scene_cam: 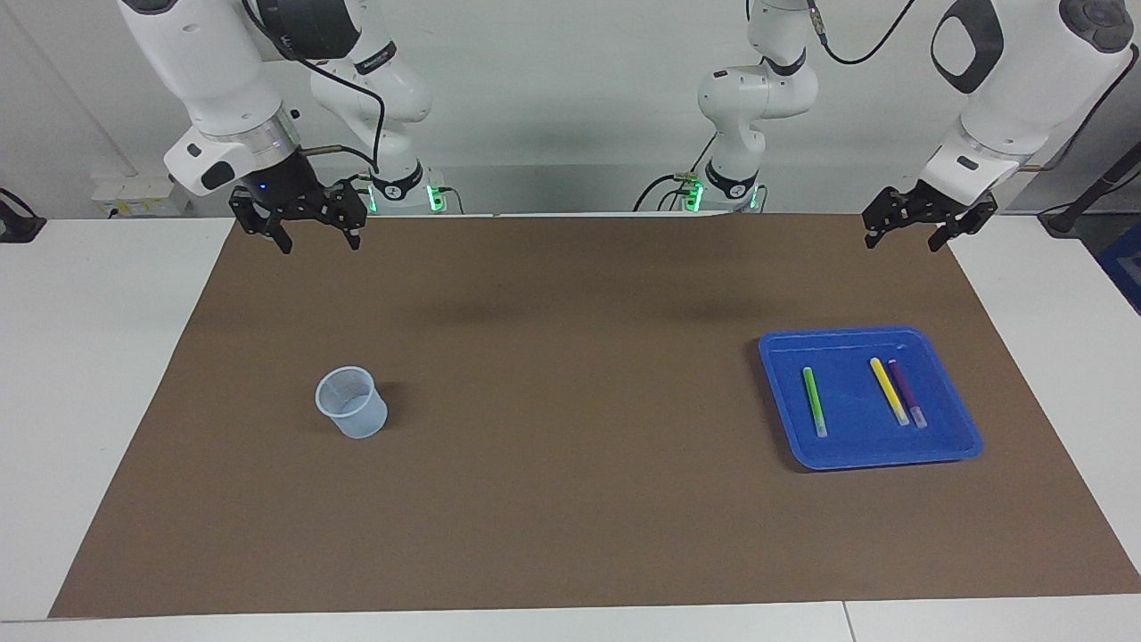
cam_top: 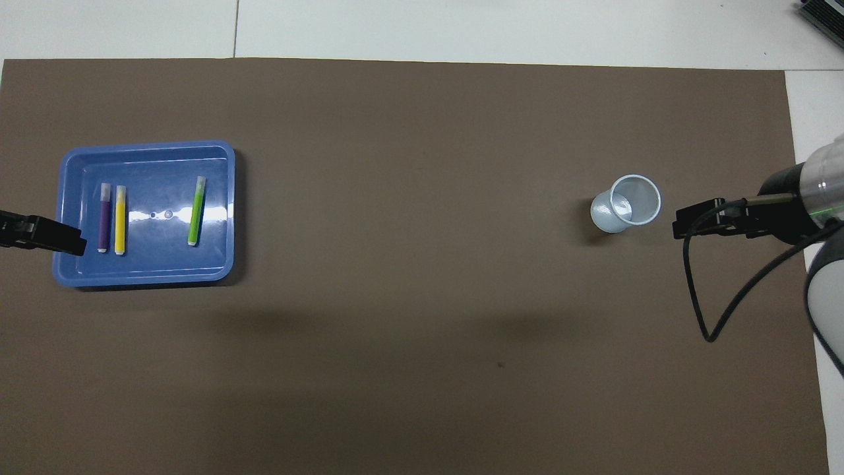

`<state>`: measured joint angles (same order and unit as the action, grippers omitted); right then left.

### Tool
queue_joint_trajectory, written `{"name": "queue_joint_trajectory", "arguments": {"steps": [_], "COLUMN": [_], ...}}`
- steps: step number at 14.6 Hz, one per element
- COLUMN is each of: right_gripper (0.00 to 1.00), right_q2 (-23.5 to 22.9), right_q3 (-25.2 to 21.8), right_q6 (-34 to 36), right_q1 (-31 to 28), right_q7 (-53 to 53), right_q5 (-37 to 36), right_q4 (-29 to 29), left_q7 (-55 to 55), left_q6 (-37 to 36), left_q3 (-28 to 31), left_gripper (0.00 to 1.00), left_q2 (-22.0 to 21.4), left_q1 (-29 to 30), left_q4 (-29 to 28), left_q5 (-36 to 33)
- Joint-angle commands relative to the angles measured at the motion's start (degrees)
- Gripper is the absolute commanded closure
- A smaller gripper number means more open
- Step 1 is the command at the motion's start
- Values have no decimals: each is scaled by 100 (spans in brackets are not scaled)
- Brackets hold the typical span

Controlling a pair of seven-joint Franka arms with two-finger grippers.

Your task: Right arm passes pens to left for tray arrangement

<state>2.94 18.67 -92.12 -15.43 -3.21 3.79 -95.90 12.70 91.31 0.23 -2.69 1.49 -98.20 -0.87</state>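
Three pens lie in the blue tray (scene_cam: 967, 446) (cam_top: 217, 153) toward the left arm's end of the table: a green pen (scene_cam: 814, 400) (cam_top: 196, 210), a yellow pen (scene_cam: 889, 390) (cam_top: 120, 219) and a purple pen (scene_cam: 907, 391) (cam_top: 104, 217). Yellow and purple lie side by side; the green one lies apart from them. My left gripper (scene_cam: 905, 234) (cam_top: 66, 238) hangs open and empty, high over the mat's end on the left arm's side. My right gripper (scene_cam: 317, 241) (cam_top: 686, 224) hangs open and empty over the mat's end on the right arm's side.
A translucent bluish cup (scene_cam: 352, 403) (cam_top: 626, 203) stands upright on the brown mat (scene_cam: 553, 357), toward the right arm's end. White tabletop (scene_cam: 98, 339) borders the mat on three sides. A black cable (cam_top: 709, 310) loops from the right wrist.
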Motion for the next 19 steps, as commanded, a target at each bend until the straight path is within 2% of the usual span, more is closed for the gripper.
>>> {"name": "queue_joint_trajectory", "arguments": {"steps": [1, 6, 8, 12, 19], "right_gripper": [0, 0, 0, 0, 0], "right_q2": [93, 93, 93, 93, 93], "right_q3": [66, 57, 57, 66, 57], "right_q6": [-8, -8, -8, -8, 1], "right_q1": [-75, -75, -75, -75, -75], "right_q7": [-74, -74, -74, -74, -74], "right_q5": [-37, -37, -36, -36, -36], "right_q4": [-78, -78, -78, -78, -78], "left_q7": [154, -82, -565, -655, -681], "left_q6": [264, 511, 476, 108, 168], "left_q3": [-14, -67, -67, -84, -85], "left_gripper": [0, 0, 0, 0, 0], "left_q2": [-153, -144, -153, -188, -258], "left_q1": [0, -53, -88, -88, -88], "left_q4": [-208, -252, -226, 55, 12], "left_q5": [-97, -97, -97, -63, 8]}}
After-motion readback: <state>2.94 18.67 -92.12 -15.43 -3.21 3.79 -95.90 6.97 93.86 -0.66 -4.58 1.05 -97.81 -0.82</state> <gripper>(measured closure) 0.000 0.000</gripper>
